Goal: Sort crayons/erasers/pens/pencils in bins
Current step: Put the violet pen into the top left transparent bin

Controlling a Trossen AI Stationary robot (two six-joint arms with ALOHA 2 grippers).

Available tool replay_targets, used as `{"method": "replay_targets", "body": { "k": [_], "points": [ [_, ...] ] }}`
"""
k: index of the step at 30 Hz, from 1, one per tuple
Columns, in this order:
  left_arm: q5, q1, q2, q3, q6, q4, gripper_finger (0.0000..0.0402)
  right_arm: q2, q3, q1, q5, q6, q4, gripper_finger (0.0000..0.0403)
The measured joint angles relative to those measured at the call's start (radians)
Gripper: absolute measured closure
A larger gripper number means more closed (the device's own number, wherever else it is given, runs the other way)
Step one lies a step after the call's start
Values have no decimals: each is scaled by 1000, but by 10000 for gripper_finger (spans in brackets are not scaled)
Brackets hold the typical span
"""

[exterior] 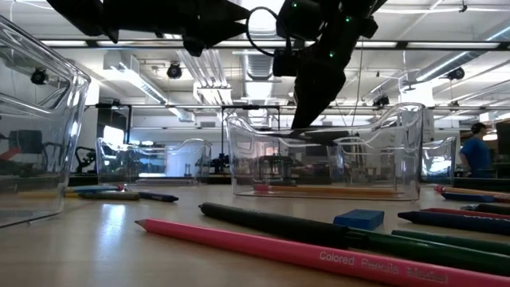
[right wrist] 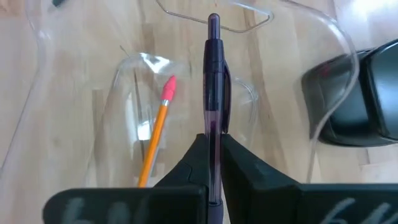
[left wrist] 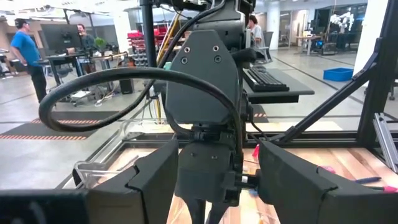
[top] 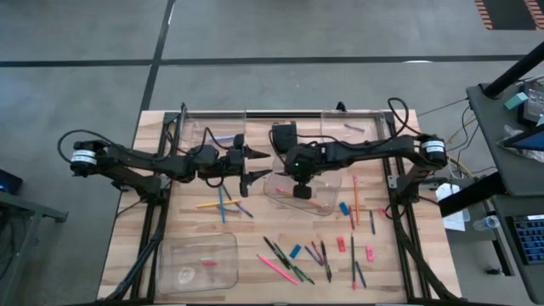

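My right gripper hangs over the clear middle bin, shut on a dark purple pen. An orange pencil with a pink end lies on this bin's floor. My left gripper is open and empty just left of the right wrist, its fingers wide apart. Pencils, pens and crayons and blue and red erasers lie on the table near the front right. More pencils lie left of the middle bin. My right gripper pinches the pen's barrel between its two fingers. The pen lies across the fingers and sticks out beside their ends. The fingers point down from above into the middle bin. The pen is held above the bin's floor.
Two more clear bins stand at the far edge, left and right; another sits at the near left. A pink pencil and a dark stick lie close to the low camera. People show in the room behind.
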Motion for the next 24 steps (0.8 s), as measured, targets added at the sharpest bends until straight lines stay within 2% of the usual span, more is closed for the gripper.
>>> {"method": "replay_targets", "body": {
  "k": [5, 14, 24],
  "points": [
    [0, 0, -7, -4, 2, -18, 193, -47, 0, -2, 1, -1, -7, 391],
    [0, 4, -60, -9, 29, -245, 193, -116, 0, -3, 3, -8, -11, 399],
    [8, 29, -38, -11, 25, -242, 193, -139, 1, -3, -3, -33, -50, 396]
  ]
}}
